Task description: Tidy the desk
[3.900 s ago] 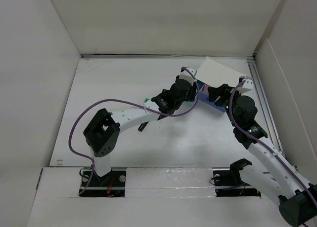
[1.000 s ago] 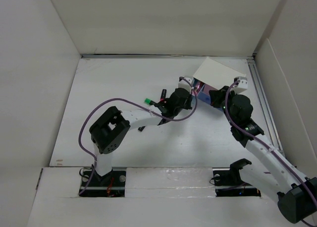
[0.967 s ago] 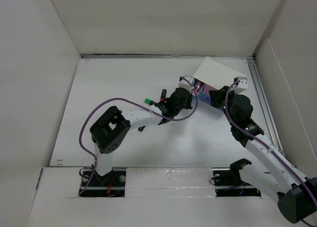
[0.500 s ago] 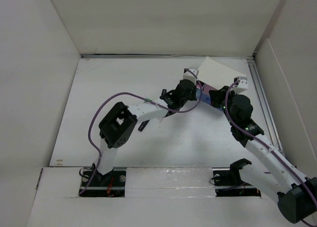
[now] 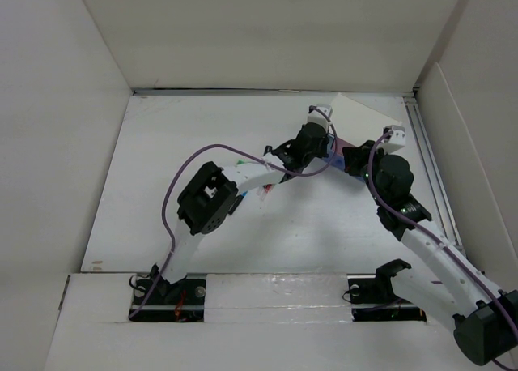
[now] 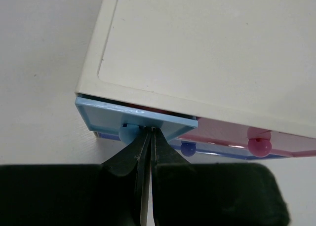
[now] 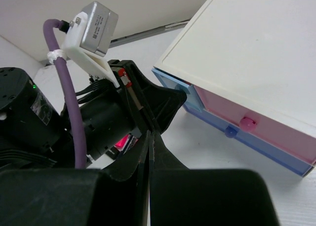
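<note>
The desk (image 5: 178, 136) is a wide white tabletop. At its far right stands a small white drawer box (image 5: 364, 118) with blue and pink drawers. My left gripper (image 6: 149, 131) is shut, its tips pressed against the light blue top drawer (image 6: 103, 118) right beside its knob (image 6: 126, 132). Nothing is between the fingers. To the right are the pink drawer (image 6: 222, 132) and its knob (image 6: 259, 146). My right gripper (image 7: 149, 133) is shut and empty, hovering just in front of the box (image 7: 256, 58), close to the right of the left gripper (image 7: 148, 100).
Small loose items lie under the left arm: a dark piece (image 5: 231, 208), a white-red piece (image 5: 265, 193) and a red thing (image 7: 120, 146). White walls close in the desk on three sides. A purple cable (image 5: 186, 172) loops off the left arm.
The left arm has swung down and right, bringing its shut gripper from the middle of the desk onto the box's light blue drawer front. The right arm has stayed still.
</note>
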Robot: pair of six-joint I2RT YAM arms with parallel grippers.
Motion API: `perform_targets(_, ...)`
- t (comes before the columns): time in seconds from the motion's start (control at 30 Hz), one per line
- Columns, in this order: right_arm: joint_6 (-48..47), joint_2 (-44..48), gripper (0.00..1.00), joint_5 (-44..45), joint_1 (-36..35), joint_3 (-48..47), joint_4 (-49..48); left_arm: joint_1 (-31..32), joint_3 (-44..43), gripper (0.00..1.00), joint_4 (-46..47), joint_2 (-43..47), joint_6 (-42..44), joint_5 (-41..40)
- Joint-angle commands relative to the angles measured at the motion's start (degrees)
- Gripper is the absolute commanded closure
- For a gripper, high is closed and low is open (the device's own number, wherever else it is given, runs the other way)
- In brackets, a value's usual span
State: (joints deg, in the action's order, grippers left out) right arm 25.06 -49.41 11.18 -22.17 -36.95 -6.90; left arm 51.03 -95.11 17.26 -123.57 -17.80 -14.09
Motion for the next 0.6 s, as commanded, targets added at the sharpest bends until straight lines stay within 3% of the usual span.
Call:
perform_targets(0.0,0.5,1.4,1.00,1.3,0.3,-0.2,-2.9,-0.9,-3.6,1.00,0.2,-0.6,0.6,0.6)
perform_targets(0.33,1.0,3.2,1.00,1.9,0.3,0.7,-3.5,-2.2,-1.3,1.00,2.6,1.0,-0.7,1.4)
perform_targets(0.57,1.0,4.1,1.00,1.9,0.3,0.9,-3.5,-2.2,-8.4,0.96,-2.2,-1.9,0.7,2.0)
